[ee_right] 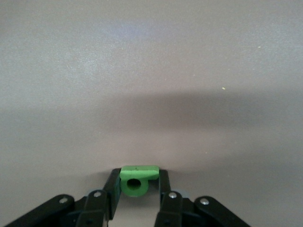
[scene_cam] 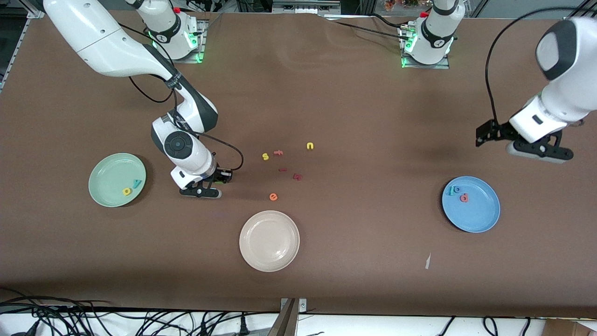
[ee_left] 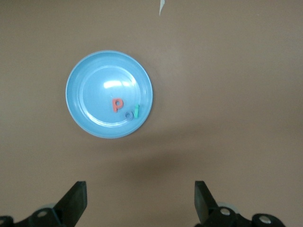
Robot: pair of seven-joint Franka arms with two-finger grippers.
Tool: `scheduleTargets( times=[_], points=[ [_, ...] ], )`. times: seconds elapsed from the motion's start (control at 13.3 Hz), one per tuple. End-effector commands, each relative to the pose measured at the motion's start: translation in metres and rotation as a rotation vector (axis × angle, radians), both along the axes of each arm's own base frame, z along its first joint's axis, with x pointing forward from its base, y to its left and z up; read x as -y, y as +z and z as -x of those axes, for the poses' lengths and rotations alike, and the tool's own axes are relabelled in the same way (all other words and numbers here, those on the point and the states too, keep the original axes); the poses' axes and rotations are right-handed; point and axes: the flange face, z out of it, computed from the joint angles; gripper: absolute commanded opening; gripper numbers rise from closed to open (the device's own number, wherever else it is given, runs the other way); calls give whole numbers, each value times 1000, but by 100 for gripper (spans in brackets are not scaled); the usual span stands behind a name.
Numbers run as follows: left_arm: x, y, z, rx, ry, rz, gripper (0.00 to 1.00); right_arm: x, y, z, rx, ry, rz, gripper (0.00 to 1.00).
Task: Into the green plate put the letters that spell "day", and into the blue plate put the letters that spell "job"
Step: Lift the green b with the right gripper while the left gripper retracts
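In the front view, the right gripper point(scene_cam: 201, 192) is sitting low at the brown bench point(scene_cam: 354, 261), between the green plate point(scene_cam: 108, 196) and the scattered loose letters. The green plate is lying toward the right arm's end of the bench, carrying a yellow rounded letter point(scene_cam: 127, 191) and a teal "y" point(scene_cam: 136, 183) side by side. The blue plate point(scene_cam: 480, 219) is lying toward the left arm's end, holding a teal hooked letter point(scene_cam: 450, 190), a blue ring letter point(scene_cam: 457, 189) and a salmon-pink letter point(scene_cam: 464, 198) close together. The left gripper point(scene_cam: 541, 154) is hanging in the air, moving above the bench near the blue plate. A cream-white plate point(scene_cam: 269, 241) is resting nearer to the camera than the loose letters: a yellow "s" point(scene_cam: 265, 157), a yellow "n" point(scene_cam: 310, 146), an orange "e" point(scene_cam: 273, 197) and several small reddish pieces too small to read.

In the left wrist view, the left gripper's jaws are standing wide apart with nothing between them, and the blue plate is showing below with its three letters.

In the right wrist view, the right gripper's jaws are clenching on a bright green rounded letter point(ee_right: 137, 179), one finger pressing each side of it, just over the bench surface.
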Motion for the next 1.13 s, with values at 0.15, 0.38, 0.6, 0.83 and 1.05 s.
scheduleTargets(
  times=[0.15, 0.38, 0.6, 0.83, 1.05],
  points=[
    [-13, 108, 8, -80, 49, -36, 100, -1, 1, -4, 20, 0, -7, 23],
    [-22, 176, 24, -59, 69, -35, 100, 14, 14, -17, 14, -12, 16, 21],
    [-13, 168, 17, -81, 53, -20, 100, 28, 30, -26, -15, 25, 64, 20],
    [15, 164, 14, -84, 3, -22, 100, 81, 53, -40, -23, 141, 87, 18],
    [19, 151, 3, -87, -5, -23, 100, 126, 69, -45, -57, 220, 118, 18]
  ],
)
